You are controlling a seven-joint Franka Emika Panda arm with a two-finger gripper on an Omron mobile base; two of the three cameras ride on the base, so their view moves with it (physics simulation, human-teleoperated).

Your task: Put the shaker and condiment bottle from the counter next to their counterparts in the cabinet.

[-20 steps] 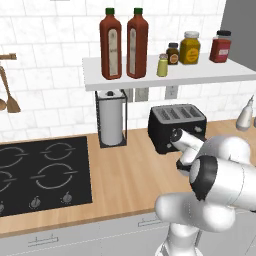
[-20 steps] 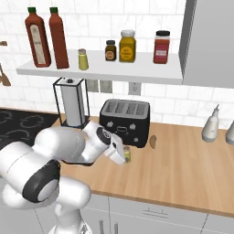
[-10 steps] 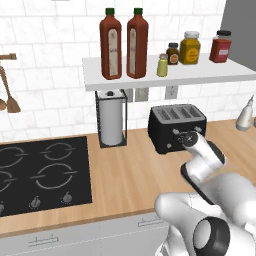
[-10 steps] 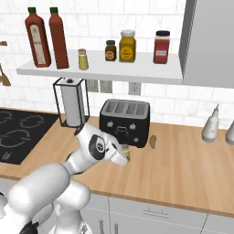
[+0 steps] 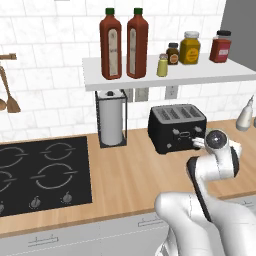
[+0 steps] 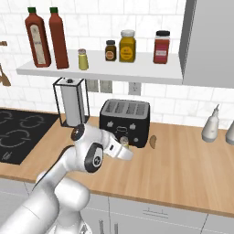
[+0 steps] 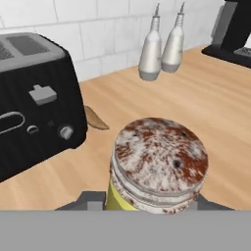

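Gripper [image 6: 124,145] pinching the shaker [image 7: 159,166] by its sides, cap clear, just in front of the toaster [image 6: 125,122], ready for lifting to the cabinet [image 6: 137,73] above.

In the left base view, two bottles [image 5: 124,44] stand at upper centre on the cabinet [image 5: 150,80], a shaker [image 5: 162,65] right of them, jars [image 5: 191,48] further right. Below, on the counter [image 5: 125,175], a toaster [image 5: 176,127] sits centre right, a paper-towel holder [image 5: 111,120] to its left, the hob [image 5: 42,175] lower left.
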